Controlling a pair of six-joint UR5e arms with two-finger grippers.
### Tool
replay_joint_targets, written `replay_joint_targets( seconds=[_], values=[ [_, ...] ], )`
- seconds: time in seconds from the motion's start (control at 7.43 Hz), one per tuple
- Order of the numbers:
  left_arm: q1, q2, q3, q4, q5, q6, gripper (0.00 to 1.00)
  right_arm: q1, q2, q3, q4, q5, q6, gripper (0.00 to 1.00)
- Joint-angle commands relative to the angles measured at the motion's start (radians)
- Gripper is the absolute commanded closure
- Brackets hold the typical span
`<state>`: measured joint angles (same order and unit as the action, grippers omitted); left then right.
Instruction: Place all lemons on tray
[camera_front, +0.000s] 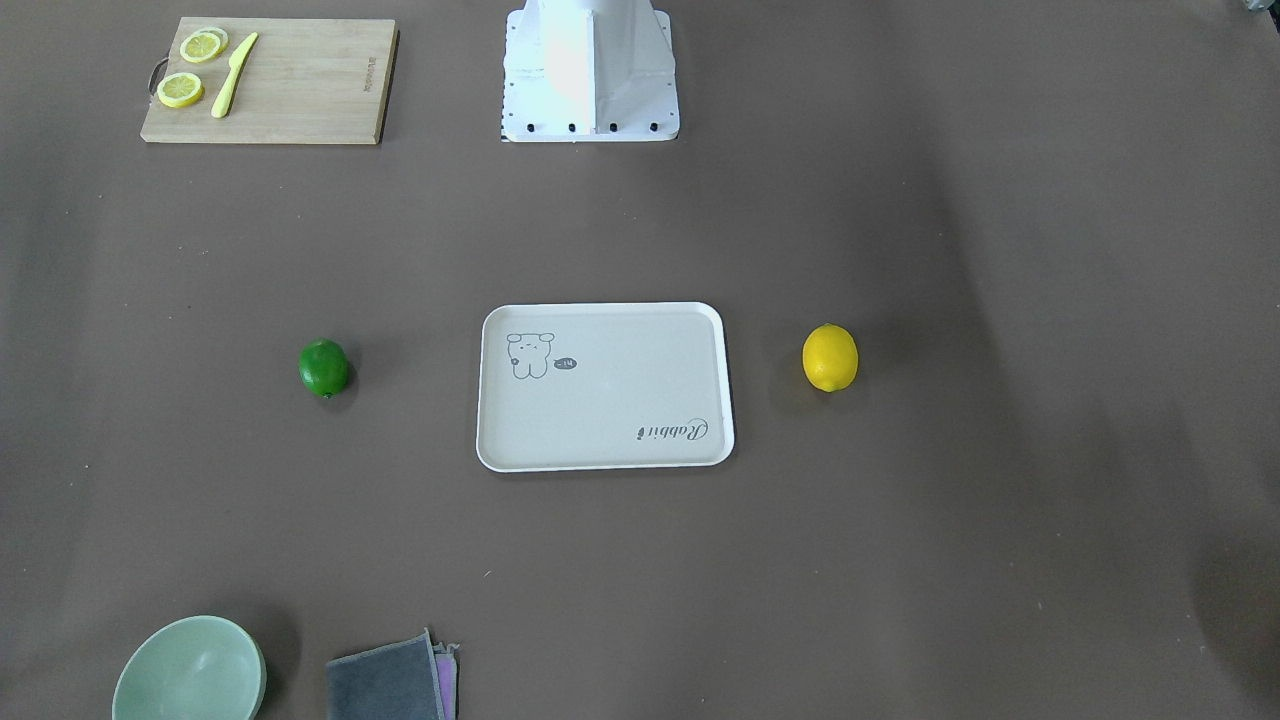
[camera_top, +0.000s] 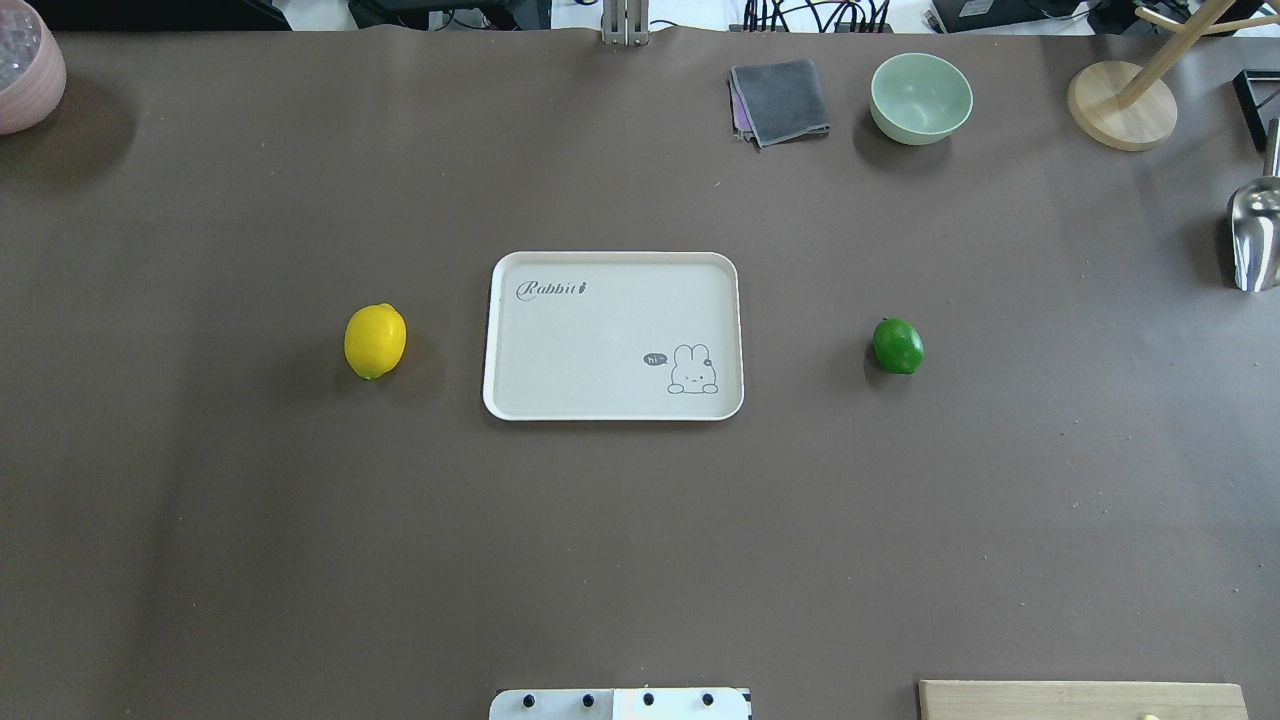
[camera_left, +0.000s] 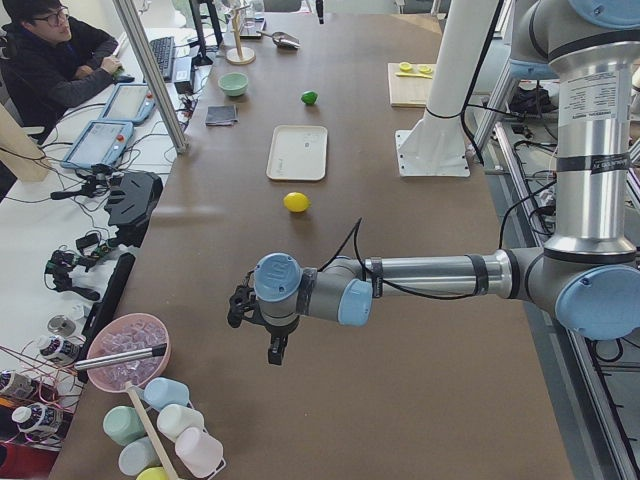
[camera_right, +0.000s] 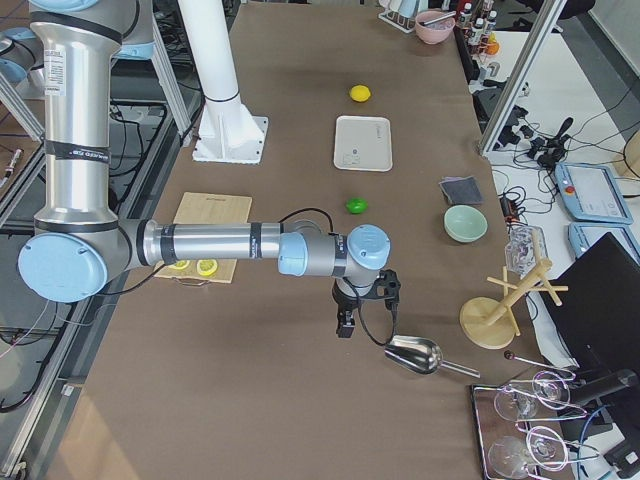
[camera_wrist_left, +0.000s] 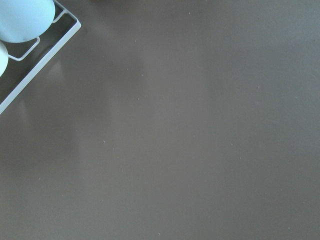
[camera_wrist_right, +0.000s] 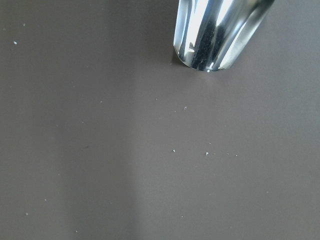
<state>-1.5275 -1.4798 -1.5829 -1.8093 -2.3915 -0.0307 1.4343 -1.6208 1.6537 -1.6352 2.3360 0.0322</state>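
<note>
The off-white tray (camera_top: 560, 340) lies empty at the table's middle. The yellow lemon (camera_top: 375, 341) lies on the table to the tray's left in the overhead view, and the green lemon (camera_top: 897, 346) to its right, both apart from the tray. Neither gripper shows in the overhead or front views. In the exterior left view my left gripper (camera_left: 272, 345) hangs over bare table, well short of the yellow lemon (camera_left: 296, 202). In the exterior right view my right gripper (camera_right: 345, 325) hangs over bare table, short of the green lemon (camera_right: 356, 206). I cannot tell if either is open or shut.
A wooden cutting board (camera_front: 300, 85) with lemon slices (camera_front: 201, 46) and a yellow knife (camera_front: 233, 75) lies near the robot's base. A green bowl (camera_top: 920, 97), a grey cloth (camera_top: 780, 100), a wooden stand (camera_top: 1120, 105), a metal scoop (camera_top: 1256, 235) and a pink bowl (camera_top: 25, 70) line the far edges.
</note>
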Motion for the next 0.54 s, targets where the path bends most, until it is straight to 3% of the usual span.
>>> replay_joint_targets(
  seconds=[0.0,0.4],
  values=[
    [0.0,0.015,-0.018,0.007,0.0,-0.002,0.02,0.0,0.002,-0.005,-0.001,0.002,0.0,0.0],
    [0.001,0.018,-0.048,0.033,-0.005,0.0,0.02,0.0,0.009,-0.009,-0.002,0.005,0.0,0.0]
  ],
)
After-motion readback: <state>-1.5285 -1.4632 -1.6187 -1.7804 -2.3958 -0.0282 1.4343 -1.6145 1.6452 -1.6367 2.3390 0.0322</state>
